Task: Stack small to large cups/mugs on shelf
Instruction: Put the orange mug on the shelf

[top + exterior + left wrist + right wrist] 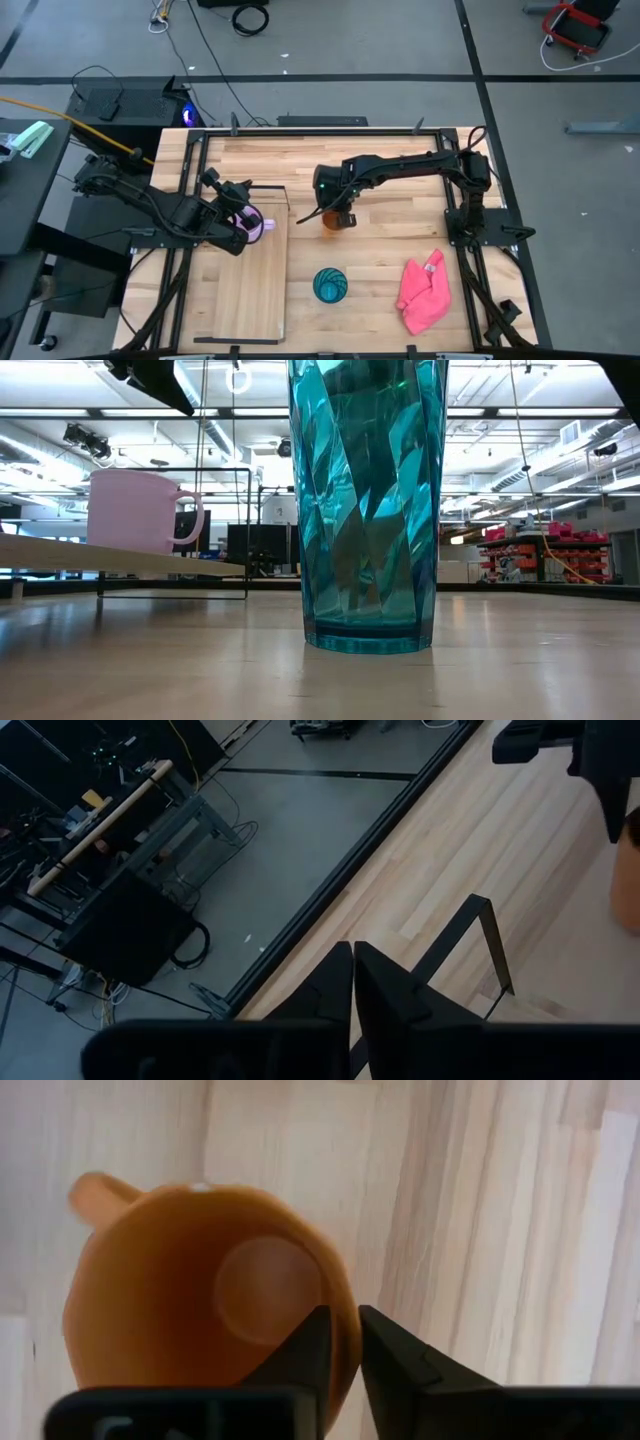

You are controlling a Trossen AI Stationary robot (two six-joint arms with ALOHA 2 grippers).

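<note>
Orange mug [200, 1295] beside the shelf [245, 290] needs right hand [340, 1342], fingers straddling its rim, to clamp squarely; whether it grips yet, I cannot tell.

The lilac mug [253, 224] stands upright on the shelf [240, 290], near its end with the black wire frame, handle to the side; the orange mug [331, 219] stands on the tabletop just beside the shelf, mouth up, with its handle towards the front of the table; the teal cup [330, 285], faceted and transparent, stands upright on the tabletop, apart from both mugs.
</note>
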